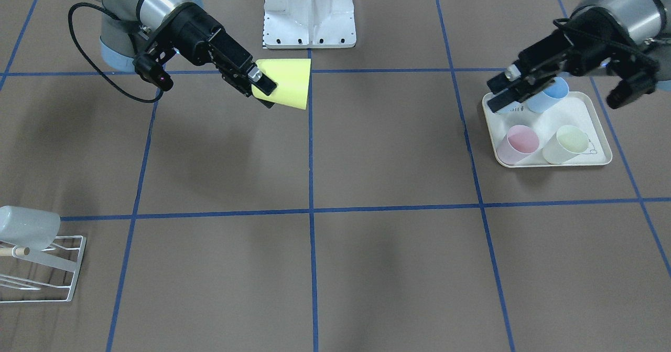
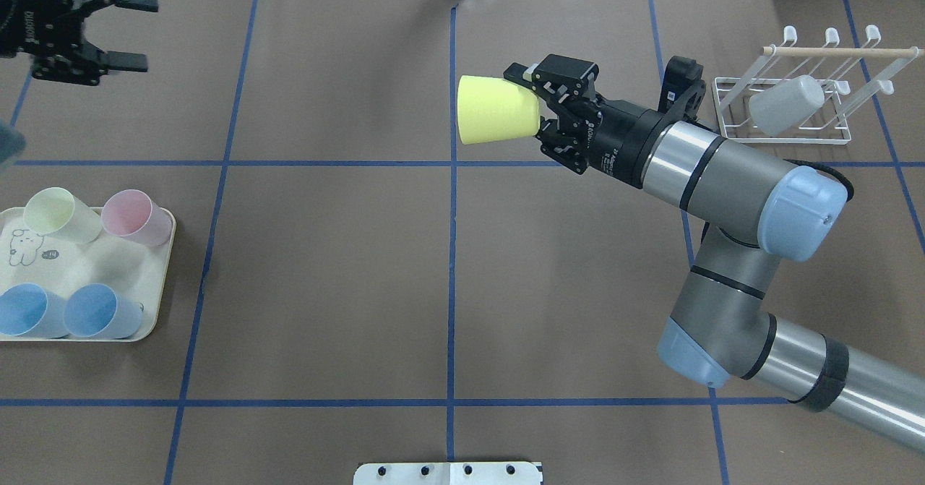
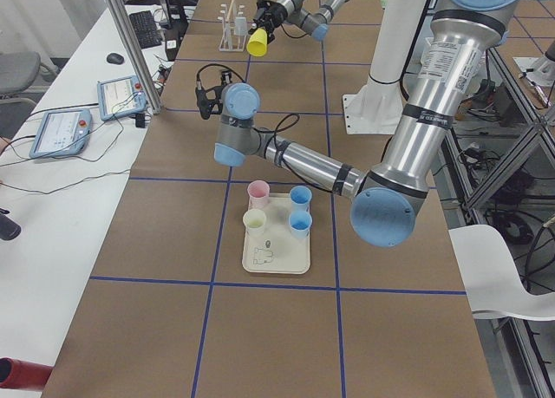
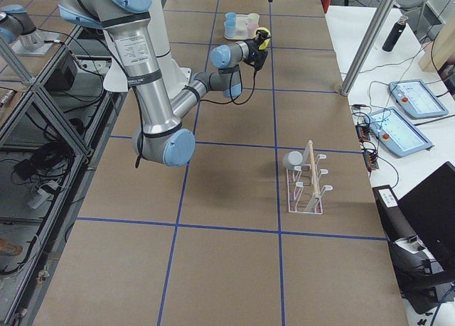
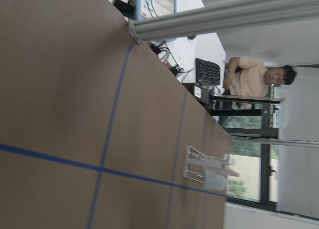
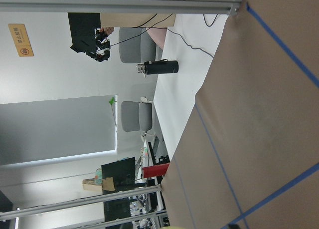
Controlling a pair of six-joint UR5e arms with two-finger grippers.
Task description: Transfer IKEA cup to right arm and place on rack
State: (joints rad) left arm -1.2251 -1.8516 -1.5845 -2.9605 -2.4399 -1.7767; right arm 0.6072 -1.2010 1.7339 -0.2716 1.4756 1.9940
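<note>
1. Exterior front-facing. The right gripper (image 1: 262, 91), upper left, has its jaws pinching the narrow end of the yellow IKEA cup (image 1: 287, 82). The cup is on its side, in the air, mouth toward the centre tape line. The left gripper (image 1: 493, 95), upper right, has its jaws spread and empty over a corner of the cream tray (image 1: 600, 157). The tray holds a blue cup (image 1: 550, 94), a pink cup (image 1: 519, 143) and a pale green cup (image 1: 566, 143). The white wire rack (image 1: 71, 273), near left, carries a frosted cup (image 1: 26, 227) against its wooden dowel (image 1: 15, 251).
2. Overhead exterior. The yellow IKEA cup is far centre, well apart from the rack at far right. The left gripper is at the far left corner, jaws apart. A second blue cup (image 2: 101, 310) stands in the tray.
3. Exterior left. The tray is near. The yellow IKEA cup is far, aloft near the rack.
4. Exterior right. The rack is near, with the frosted cup on its left side. The yellow IKEA cup is far.
5. Left wrist-mounted. Brown table cover (image 5: 60, 89) with blue tape; the rack is small and far. A seated person (image 5: 254, 77) is beyond it.
6. Right wrist-mounted. Table cover, and a black bottle (image 6: 158, 67) on a white desk.
</note>
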